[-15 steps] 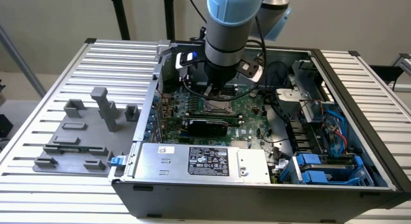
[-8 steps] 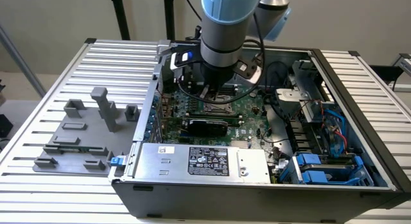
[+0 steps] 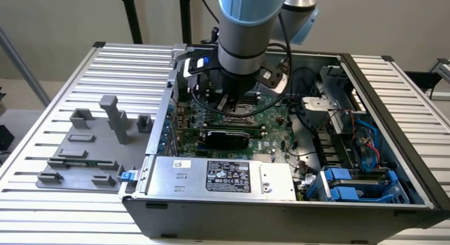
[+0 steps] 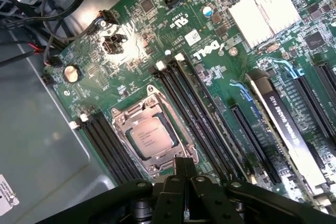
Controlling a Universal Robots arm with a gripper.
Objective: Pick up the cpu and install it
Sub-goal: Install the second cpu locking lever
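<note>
The cpu (image 4: 152,135), a small square chip with a silver-grey top, lies flat inside the metal socket frame (image 4: 122,120) on the green motherboard (image 4: 173,24). My gripper (image 4: 184,167) hovers just above the socket's edge. Its black fingers are pressed together and hold nothing. In the exterior view the arm (image 3: 243,29) reaches down into the open computer case (image 3: 393,129), with the gripper (image 3: 232,100) over the middle of the motherboard.
Black memory slots (image 4: 199,108) run beside the socket, and an expansion card (image 4: 286,124) and a white heatsink (image 4: 262,9) lie beyond. Cables (image 3: 309,81), blue drive bays (image 3: 351,184) and a power supply (image 3: 218,176) fill the case. A grey fixture (image 3: 84,150) sits on the table at the exterior view's left.
</note>
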